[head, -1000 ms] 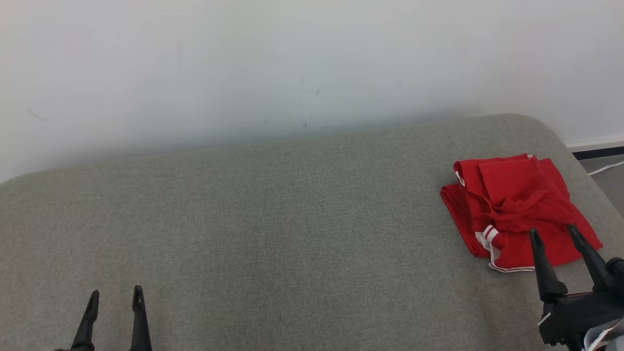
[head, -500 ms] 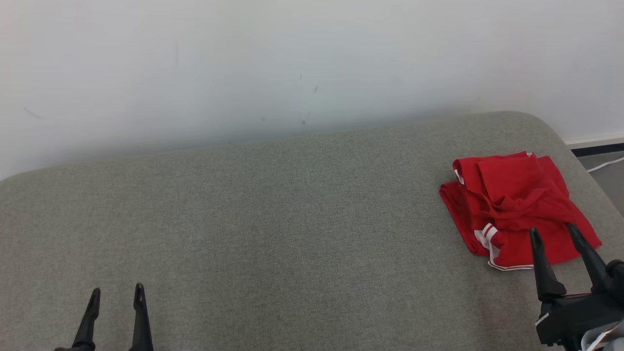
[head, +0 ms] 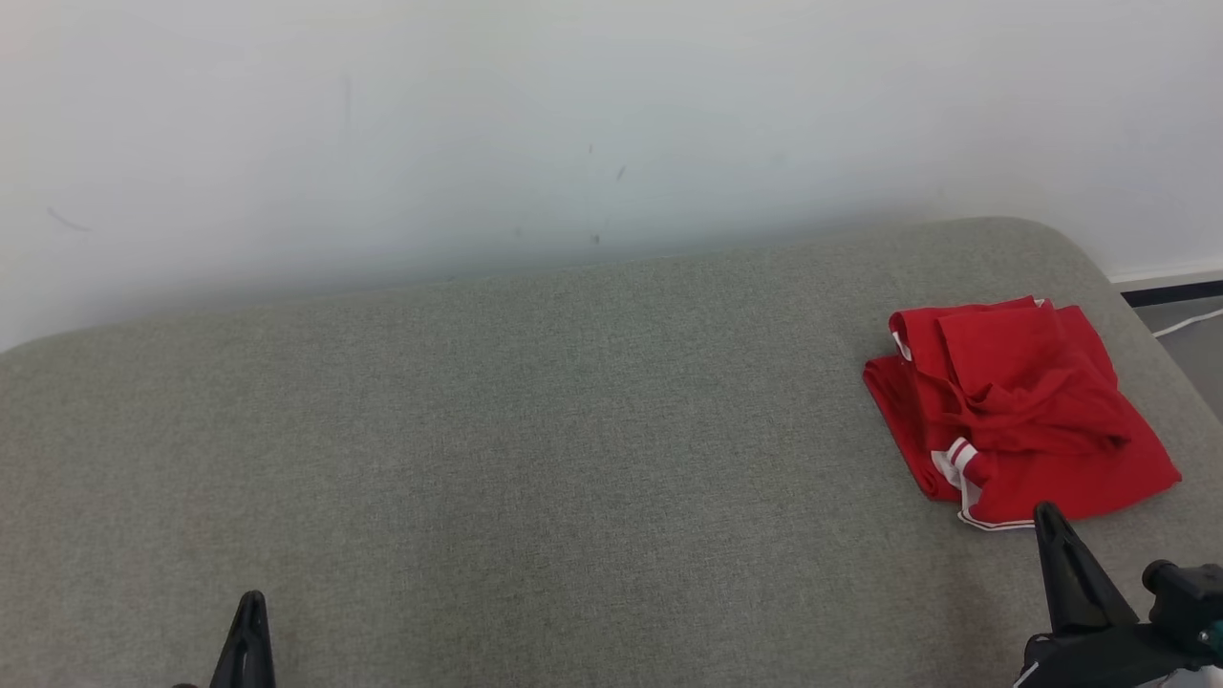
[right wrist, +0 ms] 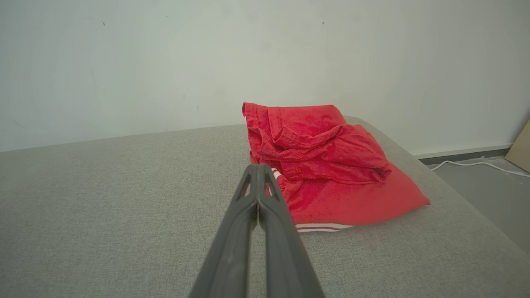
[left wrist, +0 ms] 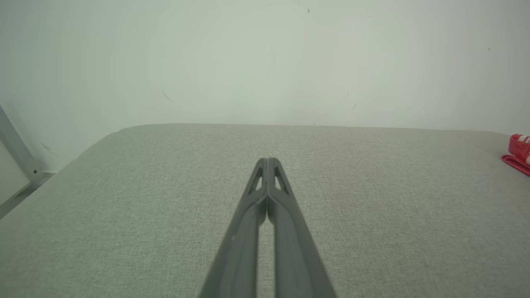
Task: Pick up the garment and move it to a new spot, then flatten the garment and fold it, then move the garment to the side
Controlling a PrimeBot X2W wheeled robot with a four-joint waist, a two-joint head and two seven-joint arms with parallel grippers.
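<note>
Lying loosely folded at the far right of the grey padded surface [head: 573, 430] in the head view, the red garment [head: 1013, 411] sits just beyond the right hand [head: 1044, 511]; the left hand [head: 250, 600] is near left. Left wrist view — fingers pressed together, holding nothing. Right wrist view — fingers likewise closed and empty, tips near the garment's white-striped hem.

The left pincer [head: 250, 612] was cut off by the head view's bottom edge, with just its dark tip in sight. The crumpled red fabric garment with white trim [left wrist: 520, 154] was cropped by the left wrist view's right edge to a sliver.
</note>
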